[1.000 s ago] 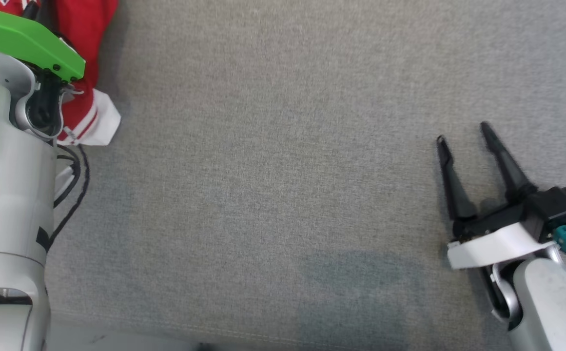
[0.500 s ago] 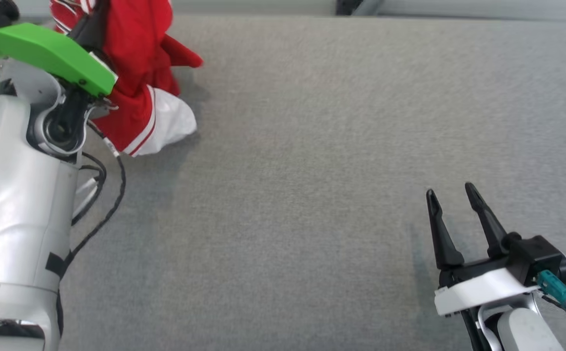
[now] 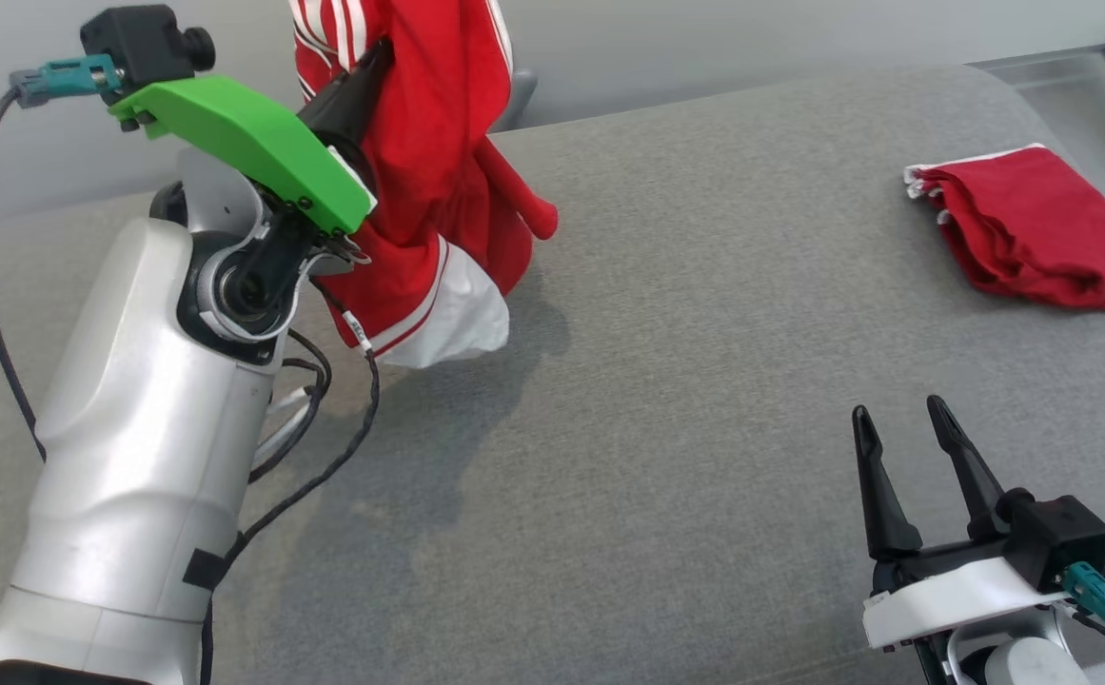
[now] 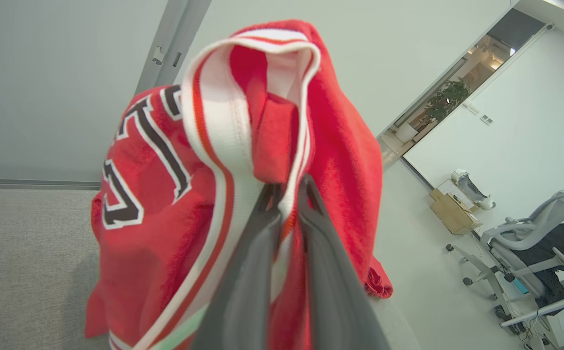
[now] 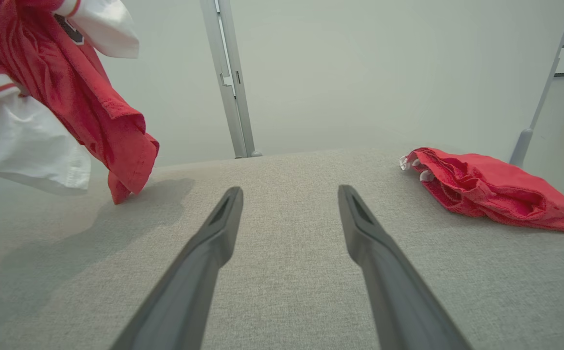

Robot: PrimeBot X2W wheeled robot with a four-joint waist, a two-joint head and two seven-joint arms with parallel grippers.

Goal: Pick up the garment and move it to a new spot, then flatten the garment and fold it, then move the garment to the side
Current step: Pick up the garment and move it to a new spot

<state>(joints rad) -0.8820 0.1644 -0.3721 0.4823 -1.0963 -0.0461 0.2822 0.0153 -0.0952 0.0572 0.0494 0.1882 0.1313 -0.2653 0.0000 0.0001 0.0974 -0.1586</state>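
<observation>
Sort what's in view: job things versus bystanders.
Job: jersey, gripped by the left end effector; open right end effector; grey table.
Lying about: red cloth at the table's far right; cardboard box on the floor beyond.

Soft red knit jersey (image 3: 438, 124), white ribbed trim, upper left of the frame, matt green plastic bracket (image 3: 247, 143), my glossy pale forearm shell (image 3: 143, 447), coarse grey woven cloth tabletop (image 3: 704, 400), my right gripper (image 3: 897, 409), lower right, fingers (image 3: 880, 495) matt black plastic
</observation>
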